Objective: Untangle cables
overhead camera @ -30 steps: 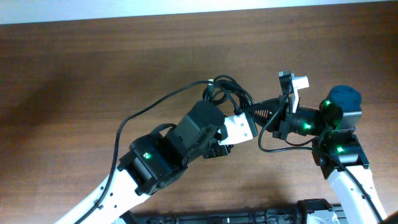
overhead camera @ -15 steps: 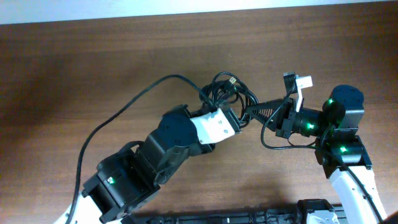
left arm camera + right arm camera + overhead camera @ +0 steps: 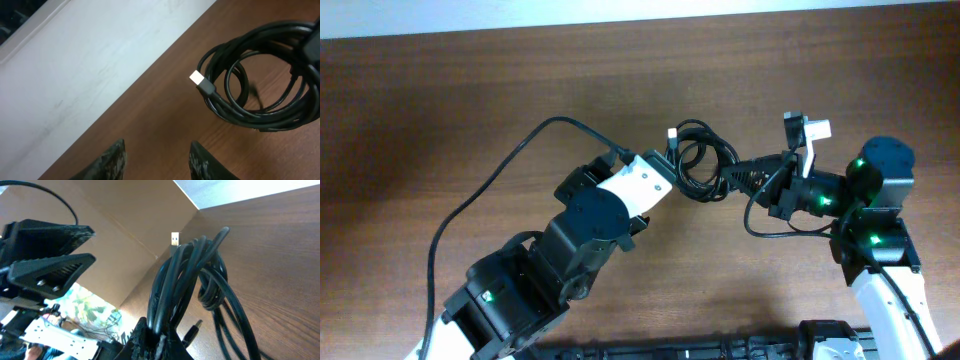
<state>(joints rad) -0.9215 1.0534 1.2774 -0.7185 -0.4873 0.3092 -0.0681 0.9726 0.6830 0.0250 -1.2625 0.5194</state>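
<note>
Overhead and wrist views. The right fingers [image 3: 142,345] pinch the cables [image 3: 727,160] as one bunched coil, raised between the two arms. We cannot tell whether its lowest loops touch the desk [image 3: 470,100]. The left fingers [image 3: 112,160] are spread and empty, just beside the coil. We judge the hazards thus: a pull on the wrong strand would tighten the loops, and the free plug [image 3: 197,77] could snag inside the coil and drag the bundle from the pinch.
</note>
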